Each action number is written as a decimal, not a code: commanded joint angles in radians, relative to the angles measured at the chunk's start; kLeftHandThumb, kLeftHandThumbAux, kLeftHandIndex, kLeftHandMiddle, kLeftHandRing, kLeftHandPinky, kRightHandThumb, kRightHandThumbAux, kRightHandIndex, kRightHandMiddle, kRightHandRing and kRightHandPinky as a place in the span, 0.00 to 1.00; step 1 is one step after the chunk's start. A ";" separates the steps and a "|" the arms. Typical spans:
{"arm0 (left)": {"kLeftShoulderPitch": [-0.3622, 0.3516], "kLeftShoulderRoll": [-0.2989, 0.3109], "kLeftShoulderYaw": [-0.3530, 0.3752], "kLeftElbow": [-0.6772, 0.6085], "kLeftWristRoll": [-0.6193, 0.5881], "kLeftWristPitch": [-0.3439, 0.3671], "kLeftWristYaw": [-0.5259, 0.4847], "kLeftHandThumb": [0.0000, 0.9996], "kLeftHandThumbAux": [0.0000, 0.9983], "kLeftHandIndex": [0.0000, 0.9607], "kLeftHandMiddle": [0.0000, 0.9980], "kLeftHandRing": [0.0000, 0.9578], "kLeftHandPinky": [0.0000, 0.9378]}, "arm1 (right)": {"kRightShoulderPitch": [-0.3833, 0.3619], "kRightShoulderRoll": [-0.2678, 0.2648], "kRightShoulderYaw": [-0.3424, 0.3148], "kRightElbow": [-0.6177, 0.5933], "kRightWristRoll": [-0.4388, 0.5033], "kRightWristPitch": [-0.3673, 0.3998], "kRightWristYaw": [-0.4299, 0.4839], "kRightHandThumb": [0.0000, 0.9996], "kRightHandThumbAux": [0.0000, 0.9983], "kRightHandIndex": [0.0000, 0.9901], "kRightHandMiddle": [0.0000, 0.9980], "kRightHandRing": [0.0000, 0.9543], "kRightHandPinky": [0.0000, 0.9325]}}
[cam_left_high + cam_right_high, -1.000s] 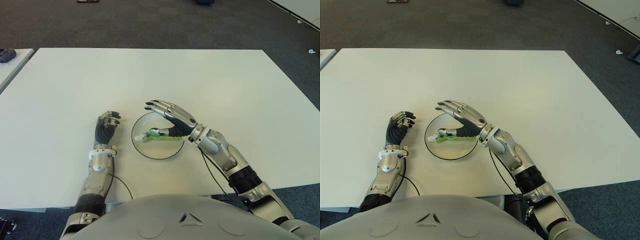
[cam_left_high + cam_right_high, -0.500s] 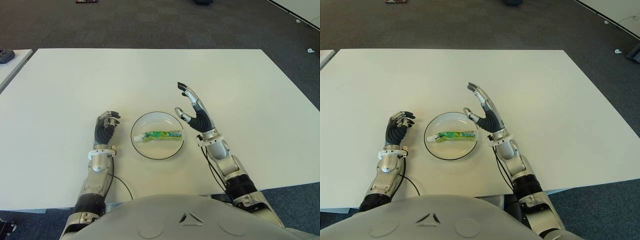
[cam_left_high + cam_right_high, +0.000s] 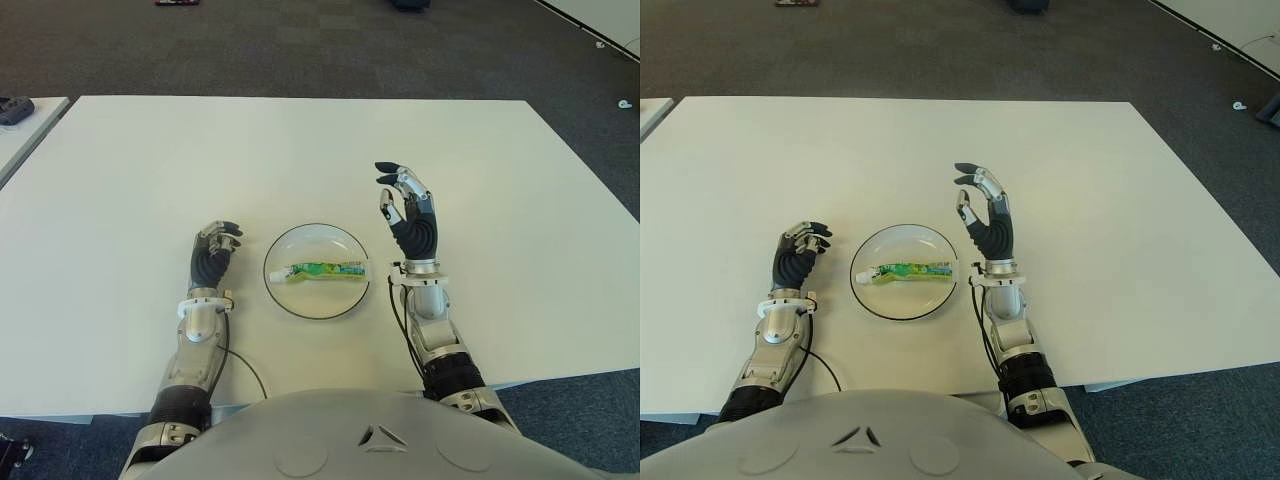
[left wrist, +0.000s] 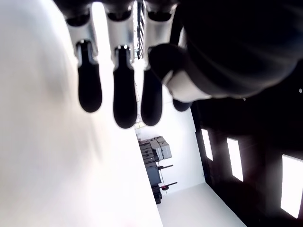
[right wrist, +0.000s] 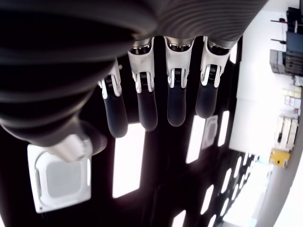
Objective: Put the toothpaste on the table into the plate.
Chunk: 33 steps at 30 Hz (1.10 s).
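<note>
A green and white toothpaste tube (image 3: 325,269) lies flat inside the round white plate (image 3: 316,300), near the front middle of the white table (image 3: 300,150). My right hand (image 3: 408,205) is raised just right of the plate, palm toward it. Its fingers (image 5: 142,109) are relaxed, slightly bent, and hold nothing. My left hand (image 3: 214,245) shows left of the plate. The left fingers (image 4: 124,101) are curled in with nothing in them.
A second table with a dark object (image 3: 15,108) on it stands at the far left. Dark carpet (image 3: 330,50) lies beyond the table's far edge. A thin black cable (image 3: 245,368) loops beside my left forearm.
My right hand has drawn back from over the plate to its right side and turned upright. The toothpaste stays in the plate. The left hand has not moved.
</note>
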 commanded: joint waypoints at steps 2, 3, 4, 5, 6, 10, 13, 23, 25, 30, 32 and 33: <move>-0.008 0.000 -0.001 0.008 0.005 0.013 0.008 0.84 0.68 0.44 0.47 0.56 0.53 | 0.024 0.006 -0.058 0.046 0.056 0.001 0.019 0.70 0.71 0.43 0.34 0.31 0.33; -0.008 0.000 -0.001 0.008 0.004 0.013 0.008 0.84 0.68 0.44 0.47 0.56 0.53 | 0.025 0.007 -0.063 0.055 0.062 -0.004 0.024 0.70 0.71 0.43 0.34 0.31 0.33; -0.009 0.000 0.000 0.009 0.003 0.013 0.007 0.84 0.68 0.45 0.47 0.56 0.53 | 0.022 0.009 -0.069 0.078 0.072 -0.017 0.032 0.70 0.71 0.43 0.34 0.31 0.32; -0.009 0.000 0.000 0.009 0.002 0.013 0.006 0.84 0.68 0.45 0.47 0.56 0.53 | 0.019 0.010 -0.074 0.095 0.080 -0.027 0.038 0.70 0.71 0.43 0.35 0.31 0.30; -0.010 -0.001 0.000 0.009 0.000 0.013 0.005 0.84 0.68 0.45 0.47 0.56 0.53 | 0.015 0.013 -0.079 0.114 0.086 -0.037 0.044 0.70 0.72 0.43 0.35 0.31 0.30; -0.012 -0.002 0.001 0.009 -0.002 0.015 0.004 0.84 0.68 0.45 0.47 0.56 0.53 | 0.005 0.024 -0.096 0.148 0.090 -0.054 0.054 0.70 0.72 0.44 0.36 0.31 0.27; -0.011 -0.004 0.000 0.006 -0.001 0.021 0.006 0.84 0.68 0.45 0.47 0.56 0.53 | 0.006 0.032 -0.112 0.173 0.071 -0.050 0.039 0.70 0.72 0.44 0.38 0.30 0.26; -0.006 -0.007 -0.002 -0.011 -0.008 0.030 -0.001 0.84 0.68 0.45 0.47 0.55 0.53 | 0.032 0.052 -0.135 0.187 0.014 0.036 0.001 0.71 0.72 0.44 0.40 0.30 0.26; -0.005 -0.008 -0.002 -0.014 -0.010 0.033 -0.003 0.84 0.68 0.45 0.47 0.55 0.53 | 0.038 0.053 -0.138 0.188 0.009 0.071 -0.004 0.71 0.72 0.44 0.41 0.31 0.27; 0.000 -0.007 -0.003 -0.028 -0.013 0.044 -0.007 0.84 0.68 0.45 0.47 0.55 0.54 | 0.045 0.053 -0.140 0.177 -0.007 0.176 -0.015 0.71 0.72 0.44 0.42 0.33 0.32; 0.001 -0.006 -0.004 -0.030 -0.013 0.045 -0.006 0.84 0.68 0.45 0.47 0.56 0.54 | 0.047 0.052 -0.139 0.170 -0.014 0.199 -0.020 0.71 0.72 0.44 0.42 0.34 0.35; 0.001 -0.006 -0.004 -0.030 -0.013 0.046 -0.006 0.84 0.68 0.45 0.47 0.56 0.54 | 0.048 0.053 -0.139 0.167 -0.016 0.205 -0.021 0.71 0.72 0.44 0.42 0.34 0.35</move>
